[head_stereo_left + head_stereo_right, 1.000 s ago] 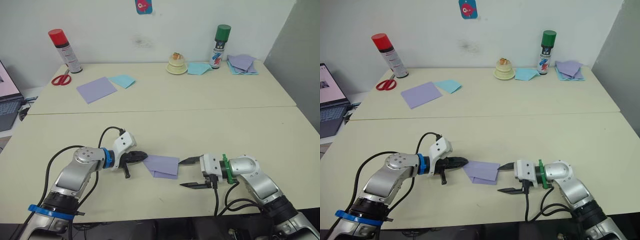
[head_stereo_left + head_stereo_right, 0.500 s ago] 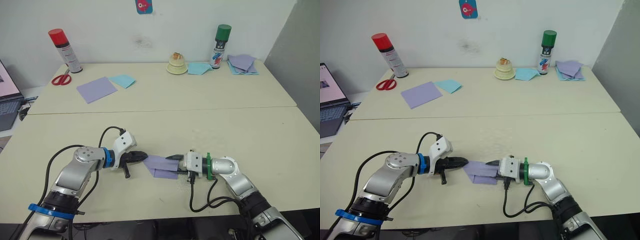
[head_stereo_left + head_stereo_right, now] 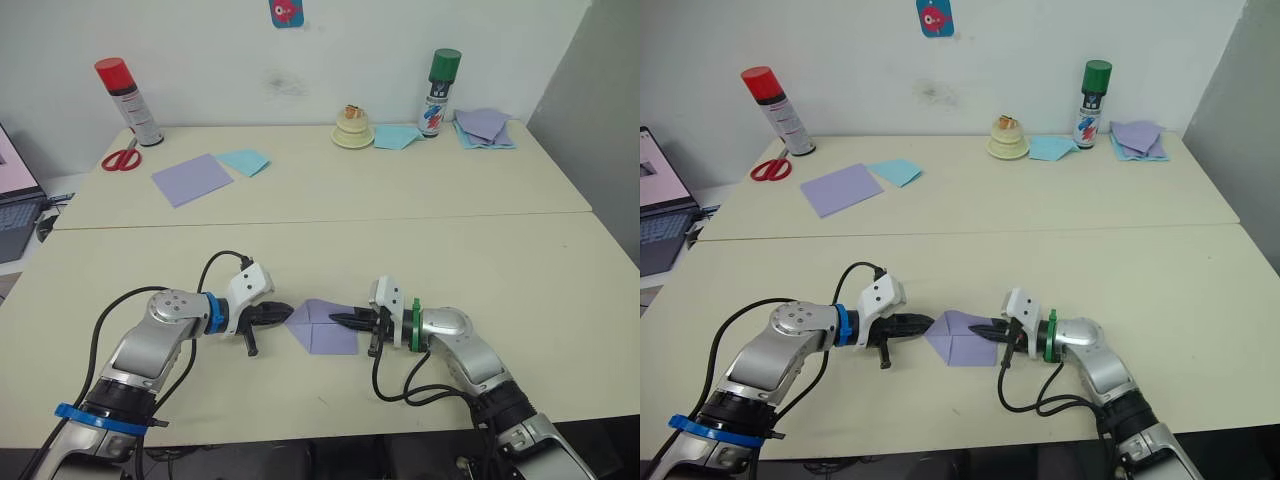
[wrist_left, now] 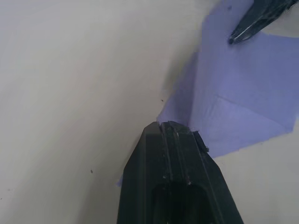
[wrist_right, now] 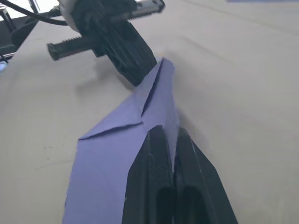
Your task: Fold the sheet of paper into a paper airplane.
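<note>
I see a cream bench point(image 3: 500, 270) made of two tops joined by a seam. Landmark: the sheet of paper point(image 3: 325, 326), lying on the near top. On the far top, beyond and left of it: smooth lavender square point(image 3: 192, 178), light-blue sheet point(image 3: 245, 161), scissors point(image 3: 121, 158), red-capped can point(image 3: 128, 101). Beyond and right of it: cream dish point(image 3: 353, 128), green-capped can point(image 3: 438, 92), blue sheet point(image 3: 398, 137), stack of sheets point(image 3: 485, 127).

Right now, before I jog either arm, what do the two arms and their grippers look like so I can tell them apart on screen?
Both arms are silver-grey metal with white wrist housings, loose black cables, and slim black two-finger grippers. The left gripper sits beyond a blue wrist ring, with another blue band further up that arm. The right gripper sits beyond a green wrist ring.
</note>
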Available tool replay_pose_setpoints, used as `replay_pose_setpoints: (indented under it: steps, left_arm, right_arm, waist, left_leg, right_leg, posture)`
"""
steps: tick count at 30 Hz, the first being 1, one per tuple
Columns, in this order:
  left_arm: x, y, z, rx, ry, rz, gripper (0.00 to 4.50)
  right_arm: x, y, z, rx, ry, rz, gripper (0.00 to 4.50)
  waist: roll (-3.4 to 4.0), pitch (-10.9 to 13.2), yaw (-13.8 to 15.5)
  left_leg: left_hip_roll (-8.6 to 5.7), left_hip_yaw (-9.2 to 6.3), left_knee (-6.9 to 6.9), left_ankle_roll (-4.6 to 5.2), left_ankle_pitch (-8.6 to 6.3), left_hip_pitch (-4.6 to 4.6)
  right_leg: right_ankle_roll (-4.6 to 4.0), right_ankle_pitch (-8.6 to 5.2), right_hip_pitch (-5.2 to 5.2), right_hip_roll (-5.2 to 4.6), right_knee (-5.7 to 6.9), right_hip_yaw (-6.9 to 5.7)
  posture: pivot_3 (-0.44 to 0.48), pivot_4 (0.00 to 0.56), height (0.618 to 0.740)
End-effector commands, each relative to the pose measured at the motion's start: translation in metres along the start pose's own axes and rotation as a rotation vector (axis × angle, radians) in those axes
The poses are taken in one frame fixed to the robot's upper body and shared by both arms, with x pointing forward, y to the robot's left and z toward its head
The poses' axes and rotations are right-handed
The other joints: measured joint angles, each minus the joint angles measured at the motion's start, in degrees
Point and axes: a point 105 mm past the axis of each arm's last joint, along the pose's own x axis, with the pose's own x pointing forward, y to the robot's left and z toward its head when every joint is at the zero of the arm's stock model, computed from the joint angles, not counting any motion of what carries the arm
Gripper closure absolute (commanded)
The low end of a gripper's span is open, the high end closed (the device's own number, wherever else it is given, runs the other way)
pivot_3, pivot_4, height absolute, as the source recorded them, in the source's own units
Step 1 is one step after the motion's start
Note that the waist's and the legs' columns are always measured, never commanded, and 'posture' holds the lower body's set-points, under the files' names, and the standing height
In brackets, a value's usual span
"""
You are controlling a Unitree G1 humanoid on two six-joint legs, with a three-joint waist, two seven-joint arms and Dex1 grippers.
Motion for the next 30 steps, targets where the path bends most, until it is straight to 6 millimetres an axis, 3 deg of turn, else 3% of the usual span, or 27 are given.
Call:
replay_pose_setpoints:
  steps: [1, 10, 16, 23, 25, 30]
  left_arm:
    - [0.001, -0.005, -0.018, -0.036, 0.067, -0.032, 4.50]
    - [-0.009, 0.004, -0.019, -0.015, 0.065, 0.013, 4.50]
    - [-0.019, 0.018, 0.022, 0.058, -0.081, 0.075, 4.50]
    - [-0.011, 0.008, 0.047, 0.103, -0.164, 0.040, 4.50]
    - [-0.003, -0.003, 0.044, 0.095, -0.155, 0.000, 4.50]
    - [0.011, -0.014, 0.015, 0.089, -0.050, -0.013, 4.50]
  right_arm:
    - [0.001, -0.004, 0.012, 0.054, -0.018, -0.021, 4.48]
    - [0.001, -0.006, 0.004, 0.183, 0.048, -0.050, 4.48]
    - [0.001, -0.002, 0.005, 0.216, 0.067, -0.026, 4.48]
    - [0.001, 0.000, 0.008, 0.252, 0.065, -0.022, 4.48]
    - [0.000, 0.001, 0.008, 0.269, 0.068, -0.024, 4.48]
    - [-0.003, 0.004, 0.006, 0.294, 0.084, -0.032, 4.48]
  waist:
    - [0.00, 0.0, 0.0]
    - [0.00, 0.0, -0.2]
    - [-0.02, 0.0, -0.2]
    - [-0.03, 0.0, -0.1]
    - [-0.03, 0.0, -0.2]
    - [-0.03, 0.0, -0.2]
  left_leg:
    - [0.00, 0.00, 0.00, 0.00, 0.00, 0.00]
    - [0.03, 0.00, -0.03, 0.00, 0.00, 0.00]
    - [0.03, -0.02, -0.03, 0.00, 0.00, -0.02]
    - [0.00, 0.01, -0.03, 0.00, 0.00, -0.08]
    - [0.01, -0.01, -0.04, 0.00, 0.00, -0.09]
    - [0.02, 0.00, -0.06, 0.01, -0.01, -0.10]
  right_leg:
    - [0.00, 0.00, 0.00, 0.00, 0.00, 0.00]
    - [0.03, -0.02, -0.02, 0.00, 0.00, -0.01]
    - [0.07, -0.04, -0.05, 0.00, 0.00, -0.03]
    - [0.04, -0.02, -0.07, -0.01, -0.03, -0.02]
    - [-0.02, 0.01, -0.09, -0.01, -0.02, -0.03]
    - [-0.03, 0.02, -0.12, 0.00, -0.02, -0.01]
  posture:
    - [0.000, 0.150, 0.740]
    - [0.000, 0.150, 0.740]
    - [0.000, 0.150, 0.740]
    - [0.000, 0.150, 0.740]
    - [0.000, 0.150, 0.740]
    - [0.000, 0.150, 0.740]
